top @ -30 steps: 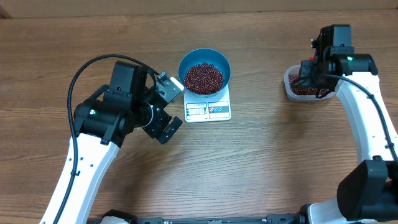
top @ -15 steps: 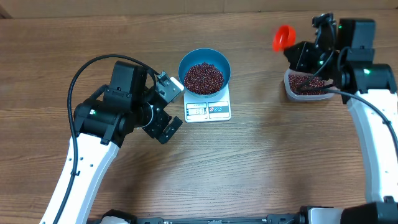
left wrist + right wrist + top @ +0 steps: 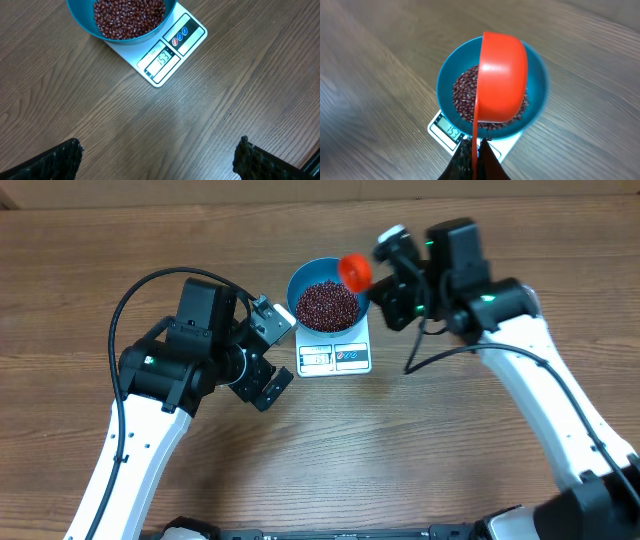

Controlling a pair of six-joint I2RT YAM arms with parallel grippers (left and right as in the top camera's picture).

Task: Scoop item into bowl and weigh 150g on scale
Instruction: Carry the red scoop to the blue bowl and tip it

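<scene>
Overhead: one blue bowl (image 3: 296,285) sits on one white scale (image 3: 335,357) at mid-table, holding a heap of beans (image 3: 328,304) too many to count. One red scoop (image 3: 354,269) hangs over the bowl's right rim, its handle clenched in the right gripper (image 3: 378,280). The left gripper (image 3: 280,352) rests just left of the scale, jaws spread wide and holding nothing. One other container shows on the table (image 3: 450,460) in this view, mostly hidden behind the right arm. Left wrist: the same bowl (image 3: 80,25) and beans (image 3: 125,17) show at the top edge, with the scale (image 3: 185,37) below them. Its display (image 3: 162,57) shows digits that look like 153, though they are small and I am not certain. Both left fingertips (image 3: 55,160) sit at the bottom corners, well apart, with bare wood between them. Right wrist: the scoop (image 3: 502,77) is directly above the bean heap (image 3: 462,92) and shows only its smooth outer shell. Whether it carries beans cannot be told. The right gripper's jaws are pinched on the thin handle at the bottom edge. Judgement: filling looks essentially done and the weight appears at or slightly above target. What is left is fine trimming, probably taking a few beans out, then withdrawing the scoop. Count: bowl one, other container one, scale one, scoop one, grippers two.
</scene>
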